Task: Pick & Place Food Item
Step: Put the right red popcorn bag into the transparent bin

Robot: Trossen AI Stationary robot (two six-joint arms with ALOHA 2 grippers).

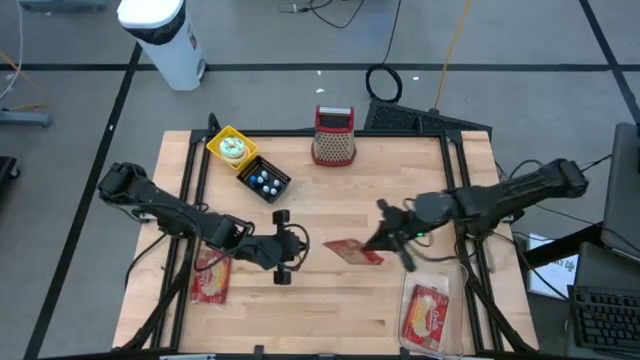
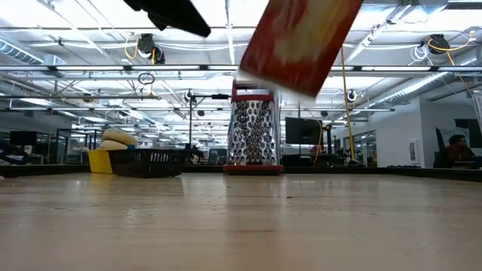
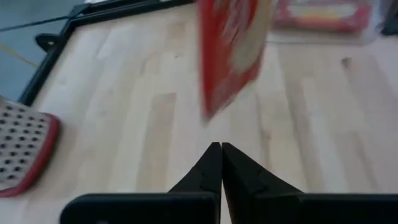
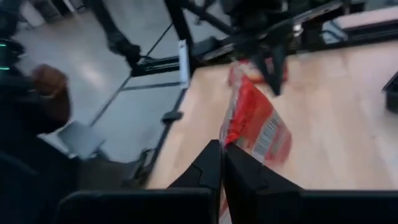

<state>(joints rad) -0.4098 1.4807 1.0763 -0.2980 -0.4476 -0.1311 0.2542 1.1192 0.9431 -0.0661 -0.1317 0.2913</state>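
Observation:
A red food packet point(image 1: 350, 251) hangs in the air above the middle of the wooden table point(image 1: 330, 300). My right gripper point(image 1: 368, 243) reaches in from the table's right and is shut on it. In the low view the packet point(image 2: 301, 38) floats tilted, well clear of the tabletop. My left gripper point(image 1: 303, 243) is shut and empty just left of the packet, pointing at it; in the left wrist view its fingertips point(image 3: 221, 148) stand short of the packet point(image 3: 231, 53). My right gripper pinches the packet's near edge point(image 4: 229, 138) between its two fingers. They come from the table's right, slanting slightly down. The packet stretches on past the fingertips, tilted and lifted clear of the table.
Two more red packets lie near the table's front, one at the left point(image 1: 212, 278) and one at the right point(image 1: 427, 315). A yellow tub point(image 1: 231, 148) and a black basket point(image 1: 264, 181) sit at the far left. A red-rimmed grater point(image 1: 334, 136) stands at the far edge.

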